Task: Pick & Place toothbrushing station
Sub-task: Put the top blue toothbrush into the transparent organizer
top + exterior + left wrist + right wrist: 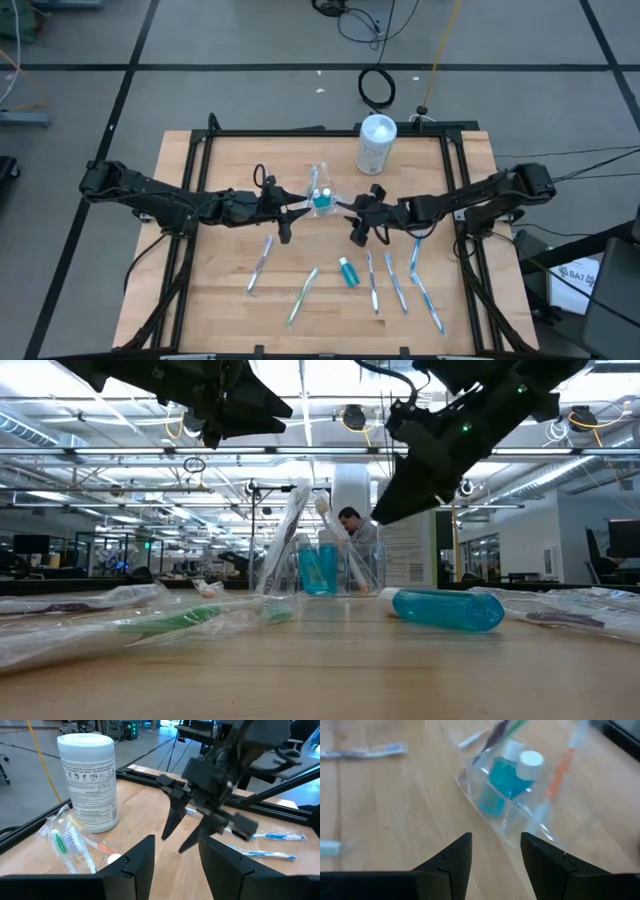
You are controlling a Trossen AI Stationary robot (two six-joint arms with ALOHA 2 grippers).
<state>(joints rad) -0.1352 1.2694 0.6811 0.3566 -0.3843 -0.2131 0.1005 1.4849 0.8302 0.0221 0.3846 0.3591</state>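
Observation:
A clear plastic holder (321, 196) stands at the table's middle, with two blue white-capped bottles (506, 775) and several toothbrushes upright in it. It also shows in the low view (320, 565). My left gripper (296, 206) is open just left of the holder and above the table. In its wrist view (175, 847) it faces the other arm. My right gripper (354, 214) is open just right of the holder, and its wrist view (495, 842) looks down on the holder. Neither gripper touches anything.
A white wipes canister (376, 144) stands at the far edge. A blue bottle (348, 272) lies on its side near the front. Several wrapped toothbrushes lie flat, two on the front left (260, 265) and the others on the front right (398, 282). A black frame (190, 180) edges the table.

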